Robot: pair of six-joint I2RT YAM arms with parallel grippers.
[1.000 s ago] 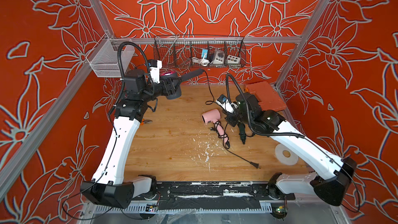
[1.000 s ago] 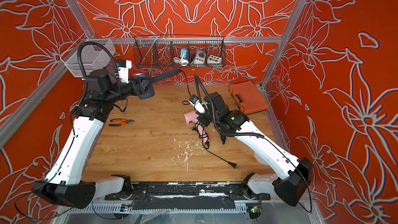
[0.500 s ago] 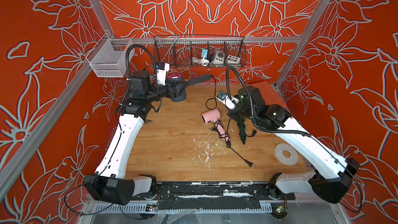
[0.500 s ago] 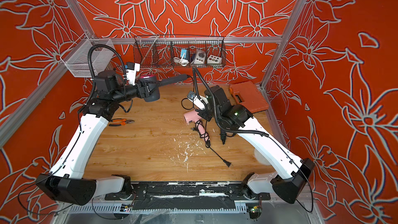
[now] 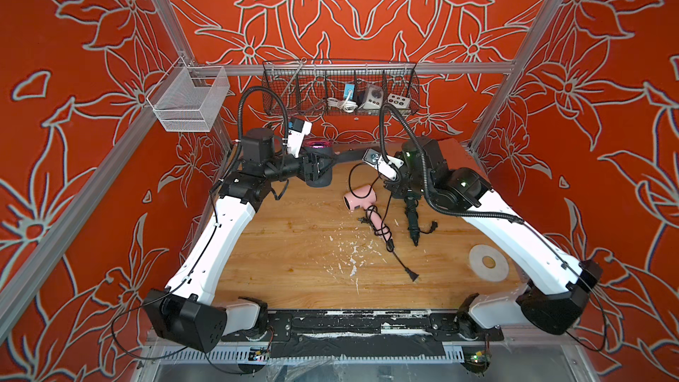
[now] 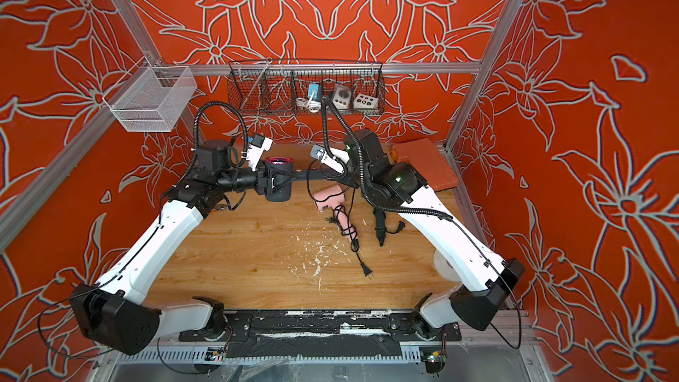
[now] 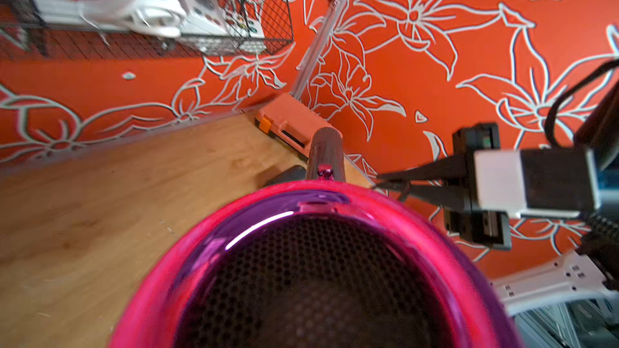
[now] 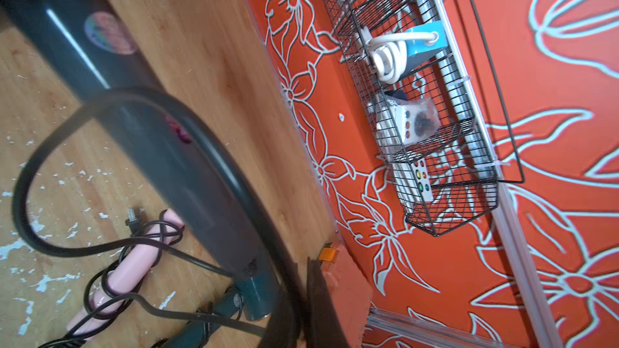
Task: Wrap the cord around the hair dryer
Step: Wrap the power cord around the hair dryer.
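Observation:
My left gripper is shut on the barrel of the black hair dryer, held above the back of the wooden table. In the left wrist view the dryer's magenta-ringed rear grille hides my own fingers. The dryer's handle points toward my right gripper. That gripper is at the handle's end, its fingers apart. The black cord makes a loop in front of the handle. It then trails down across the table to its plug.
A pink hair dryer lies mid-table with its own cord wound on its handle. Next to it is a dark teal corded tool. There is a white tape roll at right, an orange case at back right and wire baskets on the wall.
The left arm carried the black dryer rightward. The right gripper, shut a second ago, has opened and moved back toward the handle's end. The plug slid leftward along the table.

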